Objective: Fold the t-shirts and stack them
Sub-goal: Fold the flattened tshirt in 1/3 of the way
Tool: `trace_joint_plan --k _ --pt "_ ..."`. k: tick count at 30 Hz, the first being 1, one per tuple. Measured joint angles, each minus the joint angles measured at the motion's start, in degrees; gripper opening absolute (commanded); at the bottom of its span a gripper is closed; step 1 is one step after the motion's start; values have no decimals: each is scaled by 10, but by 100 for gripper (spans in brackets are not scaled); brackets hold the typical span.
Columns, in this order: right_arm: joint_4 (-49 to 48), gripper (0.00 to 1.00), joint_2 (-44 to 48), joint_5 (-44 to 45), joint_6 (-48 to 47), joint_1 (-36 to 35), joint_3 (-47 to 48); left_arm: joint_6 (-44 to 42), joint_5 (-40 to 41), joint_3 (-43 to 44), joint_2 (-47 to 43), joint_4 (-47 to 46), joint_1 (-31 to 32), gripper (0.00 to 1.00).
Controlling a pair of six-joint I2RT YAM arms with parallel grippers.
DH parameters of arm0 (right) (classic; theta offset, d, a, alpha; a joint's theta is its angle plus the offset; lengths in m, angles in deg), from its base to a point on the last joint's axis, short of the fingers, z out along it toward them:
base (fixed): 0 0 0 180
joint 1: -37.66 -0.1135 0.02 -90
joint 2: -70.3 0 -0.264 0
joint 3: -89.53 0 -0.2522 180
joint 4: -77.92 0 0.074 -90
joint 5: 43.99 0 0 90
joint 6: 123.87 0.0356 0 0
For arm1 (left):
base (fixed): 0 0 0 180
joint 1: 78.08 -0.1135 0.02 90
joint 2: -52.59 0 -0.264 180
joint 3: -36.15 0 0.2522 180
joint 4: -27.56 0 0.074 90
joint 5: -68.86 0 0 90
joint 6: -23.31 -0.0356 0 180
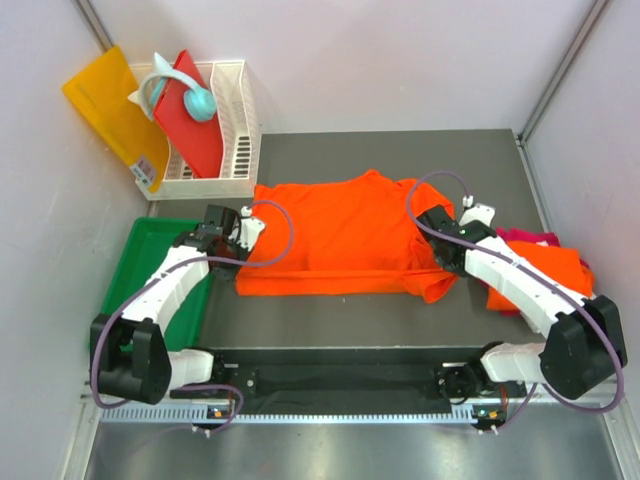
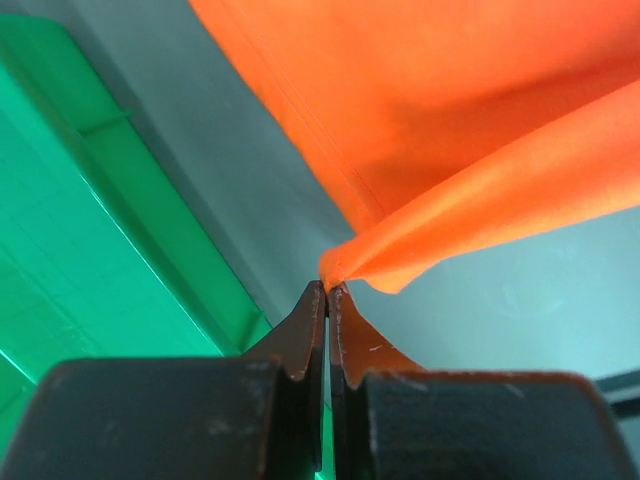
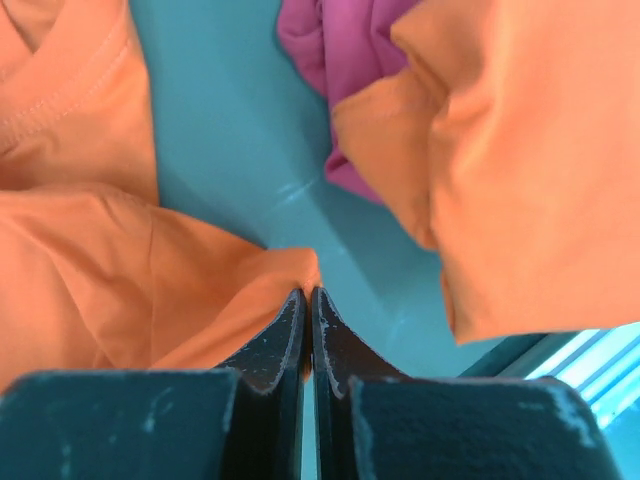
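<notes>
- Broadly, the desk [image 1: 330,150] carries one orange t-shirt [image 1: 340,235] spread flat across its middle, with the sleeves toward the right arm's end.
- At the desk's right edge a second orange t-shirt [image 1: 545,270] lies heaped over a magenta t-shirt [image 1: 530,237], just beside the right arm. Any sweep on that side should stay clear of the heap so that it is not dragged along.
- A green tray [image 1: 150,245] sits against the desk's left side, below the left arm.
- The left claw [image 2: 327,295] is fully closed on a thin pinch of the spread shirt's left edge, and the cloth rises off the desk from that point.
- The right claw [image 3: 308,300] is likewise closed, nipping a small fold of the same shirt at its sleeve end.
- The step looks like a two-handed fold of this shirt. Both claws should rise together to the same height and hold the cloth taut between them. They should then carry the edge across and lay it down square with the far edge.
- Both holds take very little cloth, so a slow, even pull is safest. A jerk could slip the fabric free.
</notes>
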Motion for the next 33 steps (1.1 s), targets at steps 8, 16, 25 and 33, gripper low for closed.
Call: trace_joint_plan --k 8,16,25,33 --pt "-38 0 -22 6 -50 27 36 17 12 6 32 -29 -3 0" --pt "-82 0 -75 4 -85 53 37 32 16 25 76 -61 -3 0" --pt "-118 0 -135 1 -105 61 58 46 39 46 120 -101 -4 0" --pt "-143 0 -183 1 -117 66 74 58 47 75 170 -126 -8 0"
